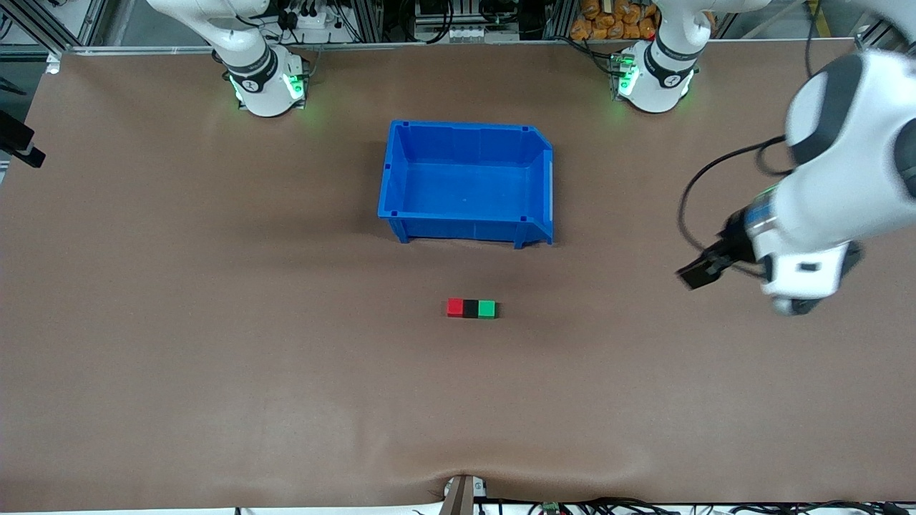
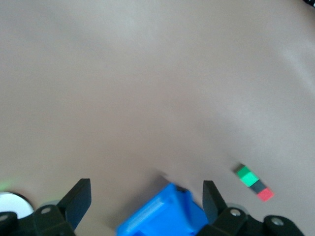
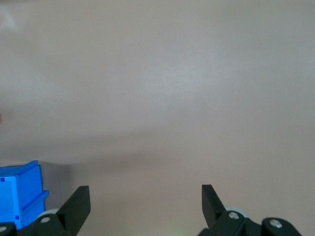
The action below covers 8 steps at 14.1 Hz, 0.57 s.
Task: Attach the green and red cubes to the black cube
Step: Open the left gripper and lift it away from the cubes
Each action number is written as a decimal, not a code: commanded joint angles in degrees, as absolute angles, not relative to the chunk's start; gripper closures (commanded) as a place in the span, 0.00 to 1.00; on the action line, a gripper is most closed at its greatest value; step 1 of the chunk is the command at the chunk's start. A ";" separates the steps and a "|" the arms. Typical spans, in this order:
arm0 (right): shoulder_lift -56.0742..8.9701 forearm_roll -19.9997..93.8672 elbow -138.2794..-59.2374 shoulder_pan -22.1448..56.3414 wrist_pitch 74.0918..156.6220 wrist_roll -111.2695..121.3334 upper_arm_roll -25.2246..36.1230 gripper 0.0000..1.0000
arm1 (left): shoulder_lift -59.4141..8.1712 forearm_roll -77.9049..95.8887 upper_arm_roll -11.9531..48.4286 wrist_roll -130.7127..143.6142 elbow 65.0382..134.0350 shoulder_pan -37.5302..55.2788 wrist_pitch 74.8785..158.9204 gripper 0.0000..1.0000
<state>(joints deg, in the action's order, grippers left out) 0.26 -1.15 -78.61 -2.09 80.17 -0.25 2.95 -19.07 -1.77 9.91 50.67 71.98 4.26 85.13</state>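
Observation:
The red cube, black cube and green cube lie in one touching row on the brown table, black in the middle, nearer to the front camera than the blue bin. The left wrist view shows the same row: green, black, red. My left gripper is open and empty, up in the air over the left arm's end of the table, well apart from the cubes. My right gripper is open and empty over bare table; its fingers show at the left edge of the front view.
The blue bin stands empty mid-table, farther from the front camera than the cubes; it also shows in the left wrist view and the right wrist view. The arm bases stand along the table's top edge.

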 commanded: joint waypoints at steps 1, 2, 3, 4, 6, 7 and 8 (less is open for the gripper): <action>-0.09 -2.02 -77.70 -1.76 79.54 0.35 3.25 0.00 | -11.79 -1.67 10.20 40.65 79.35 0.98 85.34 0.00; -0.09 -2.02 -77.70 -1.67 79.54 0.35 3.25 0.00 | -10.04 -1.67 10.20 36.78 80.76 -0.08 85.34 0.00; -0.09 -2.02 -77.70 -1.84 79.45 0.35 3.25 0.00 | -8.54 -1.67 10.20 33.52 81.99 -1.39 85.34 0.00; -0.09 -2.02 -77.70 -1.76 79.45 0.35 3.25 0.00 | -6.96 -1.76 10.20 30.44 83.22 -2.36 85.25 0.00; -0.09 -2.02 -77.70 -1.67 79.37 0.26 3.25 0.00 | -4.06 -2.28 10.11 24.55 85.42 -3.25 85.08 0.00; -0.09 -2.02 -77.70 -1.67 79.45 0.35 3.25 0.00 | -3.00 -2.37 10.02 21.48 86.13 -3.77 85.08 0.00; -0.09 -2.02 -77.70 -1.76 79.45 0.35 3.25 0.00 | -2.03 -2.37 9.85 19.27 86.65 -4.30 85.08 0.00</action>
